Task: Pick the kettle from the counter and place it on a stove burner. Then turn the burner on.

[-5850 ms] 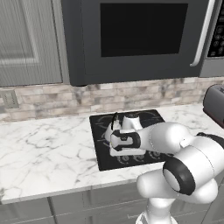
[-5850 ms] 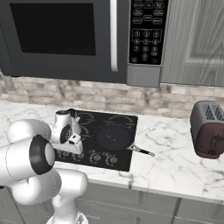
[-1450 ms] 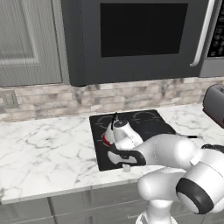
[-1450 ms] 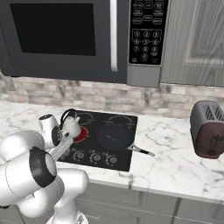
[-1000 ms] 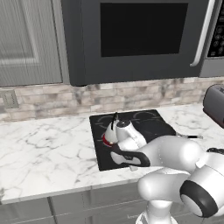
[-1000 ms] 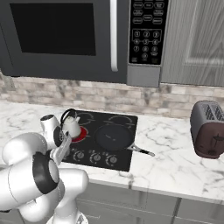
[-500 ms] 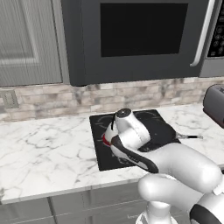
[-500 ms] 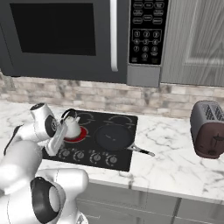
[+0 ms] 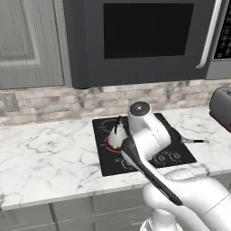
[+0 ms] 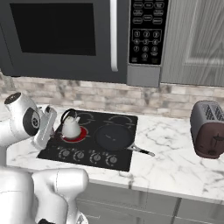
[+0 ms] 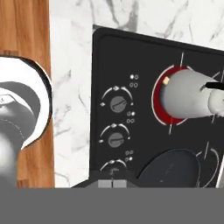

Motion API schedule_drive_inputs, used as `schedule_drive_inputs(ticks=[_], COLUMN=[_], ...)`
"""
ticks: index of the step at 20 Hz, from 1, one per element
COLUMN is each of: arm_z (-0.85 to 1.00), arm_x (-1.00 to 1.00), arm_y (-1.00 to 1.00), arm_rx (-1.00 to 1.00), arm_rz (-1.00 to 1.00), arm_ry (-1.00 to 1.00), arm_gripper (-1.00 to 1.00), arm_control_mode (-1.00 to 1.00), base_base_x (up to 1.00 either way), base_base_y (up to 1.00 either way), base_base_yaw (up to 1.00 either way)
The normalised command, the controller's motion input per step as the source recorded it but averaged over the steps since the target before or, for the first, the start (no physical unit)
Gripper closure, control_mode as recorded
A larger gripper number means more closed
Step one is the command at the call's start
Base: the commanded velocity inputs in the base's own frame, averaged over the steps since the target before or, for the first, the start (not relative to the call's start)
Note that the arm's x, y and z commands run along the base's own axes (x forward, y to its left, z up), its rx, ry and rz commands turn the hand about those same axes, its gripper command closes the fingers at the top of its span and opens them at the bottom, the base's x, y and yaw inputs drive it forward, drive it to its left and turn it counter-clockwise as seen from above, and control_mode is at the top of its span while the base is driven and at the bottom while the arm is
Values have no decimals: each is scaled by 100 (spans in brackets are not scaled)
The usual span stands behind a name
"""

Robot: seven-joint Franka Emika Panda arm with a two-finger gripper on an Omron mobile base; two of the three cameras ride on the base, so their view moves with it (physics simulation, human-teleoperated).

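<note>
While the kettle point(image 10: 71, 127) sits upright on the red-glowing stove burner point(image 10: 77, 136) at the front left of the black cooktop point(image 10: 118, 120), my tool point(image 11: 112, 184) is pressed together, holding nothing, high above the knobs point(image 11: 117, 103). A dark pan point(image 10: 114, 137) lies beside the kettle, I think touching nothing.

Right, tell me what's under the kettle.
The kettle stands on the stove burner, whose red-glowing rim shows around its base on the black cooktop. The burner's middle is covered by the kettle.
</note>
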Motion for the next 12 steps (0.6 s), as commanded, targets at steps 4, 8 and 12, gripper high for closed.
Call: schedule_drive_inputs(ticks=[4,8,12], arm_z=[94,59,32], arm_x=[-100,-100,-100], arm_y=[-6,-36,-60], arm_rx=[4,9,11], arm_rz=[4,2,0], arm_ry=[-37,-52,-61], arm_gripper=[100,100,100], arm_control_mode=[-100,-100,-100], base_base_x=[0,0,0], base_base_y=[0,0,0], base_base_yaw=[0,0,0])
